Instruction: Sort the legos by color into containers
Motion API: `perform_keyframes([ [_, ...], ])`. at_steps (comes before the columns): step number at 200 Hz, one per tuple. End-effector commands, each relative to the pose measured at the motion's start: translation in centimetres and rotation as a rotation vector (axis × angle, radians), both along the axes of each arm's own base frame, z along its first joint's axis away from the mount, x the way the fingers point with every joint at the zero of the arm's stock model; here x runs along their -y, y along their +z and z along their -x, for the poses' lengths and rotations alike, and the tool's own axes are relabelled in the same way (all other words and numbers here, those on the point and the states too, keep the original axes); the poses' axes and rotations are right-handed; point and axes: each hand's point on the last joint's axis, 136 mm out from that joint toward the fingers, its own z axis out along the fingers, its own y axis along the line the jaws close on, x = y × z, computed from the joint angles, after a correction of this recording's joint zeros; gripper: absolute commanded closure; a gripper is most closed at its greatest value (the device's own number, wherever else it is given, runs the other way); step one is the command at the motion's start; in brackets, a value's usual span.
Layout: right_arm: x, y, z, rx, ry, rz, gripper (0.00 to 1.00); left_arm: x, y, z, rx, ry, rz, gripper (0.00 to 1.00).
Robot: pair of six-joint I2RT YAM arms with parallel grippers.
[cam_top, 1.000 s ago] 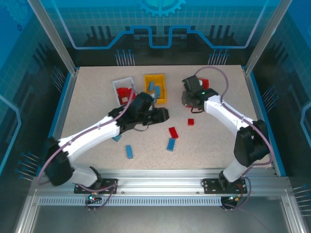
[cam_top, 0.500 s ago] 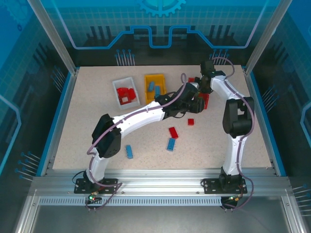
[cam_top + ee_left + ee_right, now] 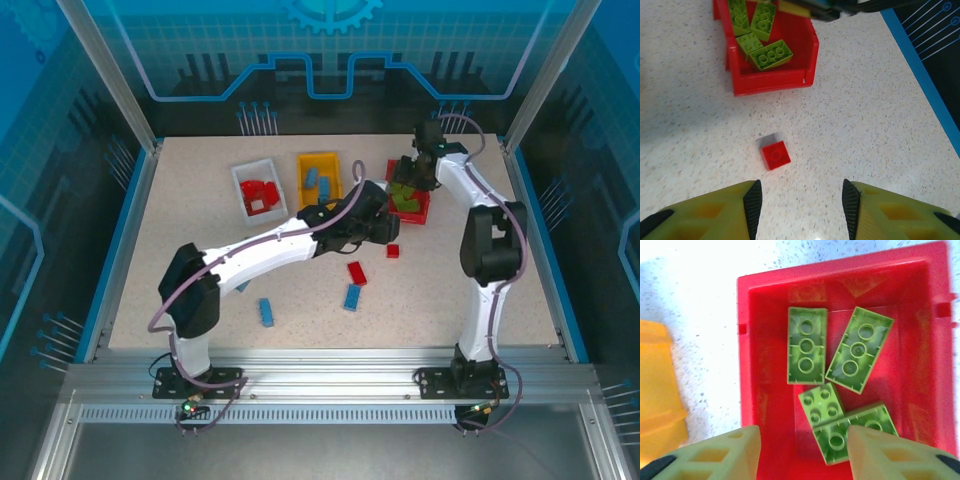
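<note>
Drawn back from the red bin, left gripper hangs parted and empty over a small red brick; right gripper, jaws now released, hovers above four lime bricks inside.

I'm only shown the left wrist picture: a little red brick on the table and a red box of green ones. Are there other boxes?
Observer: Yes. From above, a yellow bin holds blue bricks.
Operator: And where do red ones go?
Observer: A white bin left of it holds red bricks.
Operator: Anything left loose?
Observer: A longer red brick and a loose blue brick beside it lie nearer the arm bases.
</note>
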Motion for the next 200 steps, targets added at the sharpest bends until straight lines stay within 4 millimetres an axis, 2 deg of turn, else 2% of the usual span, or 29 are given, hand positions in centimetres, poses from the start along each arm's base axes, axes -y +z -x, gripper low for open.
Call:
perform_keyframes([
  [1,-0.8,7.8,1.8,0.176,0.029,0.01,0.52,-3.7,1.8,1.8,-0.01,0.089,-0.01,0.5],
  [15,-2.2,10.1,3.8,0.245,0.071,0.018,0.52,-7.1,0.8,2.9,-0.061,0.17,-0.048,0.5],
  [24,-3.8,10.8,5.4,0.283,0.121,0.012,0.52,-9.8,0.0,3.5,-0.099,0.236,-0.067,0.49],
  [34,-6.6,11.7,7.6,0.34,0.214,-0.005,0.51,-12.8,-1.4,4.3,-0.15,0.302,-0.085,0.49],
  [45,-10.3,11.7,10.6,0.386,0.347,-0.024,0.5,-16.3,-2.6,5.2,-0.201,0.371,-0.096,0.49],
  [48,-11.4,10.8,11.5,0.38,0.391,-0.023,0.49,-17.3,-3.0,5.5,-0.217,0.39,-0.103,0.49],
  [72,-19.0,9.0,19.3,0.424,0.659,-0.05,0.45,-24.5,-5.8,7.6,-0.298,0.508,-0.159,0.43],
  [88,-22.0,6.9,23.2,0.397,0.739,-0.083,0.42,-28.6,-7.5,8.9,-0.34,0.568,-0.224,0.34],
  [106,-24.5,4.6,26.0,0.348,0.784,-0.116,0.4,-32.1,-9.2,10.0,-0.379,0.629,-0.27,0.2],
  [133,-28.0,2.7,28.9,0.304,0.866,-0.131,0.39,-35.2,-11.2,9.7,-0.403,0.697,-0.263,0.1],
  [156,-30.2,2.2,29.9,0.288,0.917,-0.13,0.38,-36.2,-12.7,7.7,-0.409,0.732,-0.186,0.07],
  [177,-31.3,2.3,30.2,0.286,0.94,-0.128,0.38,-35.9,-13.3,5.4,-0.378,0.696,-0.139,0.07],
  [200,-31.4,2.3,30.1,0.285,0.939,-0.125,0.38,-35.0,-14.5,4.8,-0.402,0.644,-0.132,0.07],
])
